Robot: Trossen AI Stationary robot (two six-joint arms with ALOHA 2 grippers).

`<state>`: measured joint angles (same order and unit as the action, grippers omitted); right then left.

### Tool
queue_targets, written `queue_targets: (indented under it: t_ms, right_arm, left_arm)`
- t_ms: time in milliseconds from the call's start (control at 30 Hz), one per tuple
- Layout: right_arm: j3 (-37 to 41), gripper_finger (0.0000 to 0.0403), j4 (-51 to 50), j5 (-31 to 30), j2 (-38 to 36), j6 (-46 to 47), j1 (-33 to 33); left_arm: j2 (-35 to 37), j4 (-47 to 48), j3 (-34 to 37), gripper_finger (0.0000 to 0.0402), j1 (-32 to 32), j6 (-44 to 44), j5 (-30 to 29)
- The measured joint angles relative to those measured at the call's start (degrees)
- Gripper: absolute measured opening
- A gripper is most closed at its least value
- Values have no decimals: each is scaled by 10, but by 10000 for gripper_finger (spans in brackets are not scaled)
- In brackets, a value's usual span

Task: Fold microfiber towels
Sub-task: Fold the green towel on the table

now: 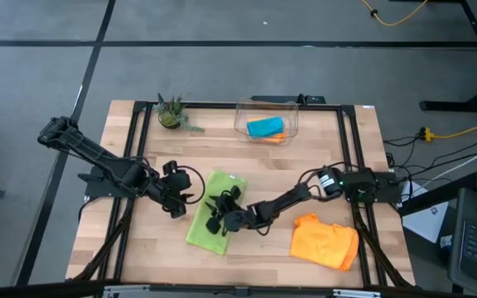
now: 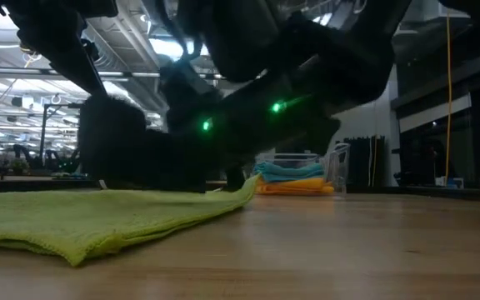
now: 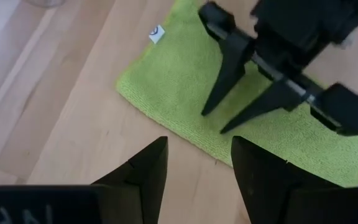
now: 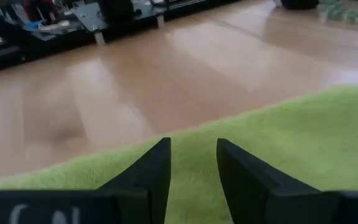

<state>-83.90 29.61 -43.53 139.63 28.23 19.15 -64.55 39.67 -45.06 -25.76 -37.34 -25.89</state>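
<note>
A lime green towel lies flat on the table as a long folded strip; it also shows in the low view and the left wrist view. My right gripper is open over its middle, fingers pointing nearly level across it. My left gripper is open over bare wood just off the towel's left edge. An orange towel lies rumpled at the near right. A teal towel and another orange towel lie in a clear bin. My right gripper's open fingertips reach down to the top of the green towel near its middle, slanting from the table's right. I cannot tell whether they touch the cloth. The towel lies flat on the table.
A small potted plant stands at the far left of the table. The clear bin stands at the far middle. Bare wood shows between the green towel and the orange towel.
</note>
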Motion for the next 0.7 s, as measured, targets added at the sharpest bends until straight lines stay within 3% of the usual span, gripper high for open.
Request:
queue_targets:
  t_ms: [100,333,567,700]
  right_arm:
    - [-1,132,0,35,16,-37,1]
    - [7,132,9,269,8,-179,-31]
    - [10,132,-20,289,-18,-181,-52]
    - [13,132,-93,259,-95,-181,-47]
  left_arm:
    - [0,0,0,170,0,0,-1]
    - [0,1,0,170,0,0,-2]
    - [0,0,0,170,0,-4,-10]
    - [0,-6,0,170,-1,4,-10]
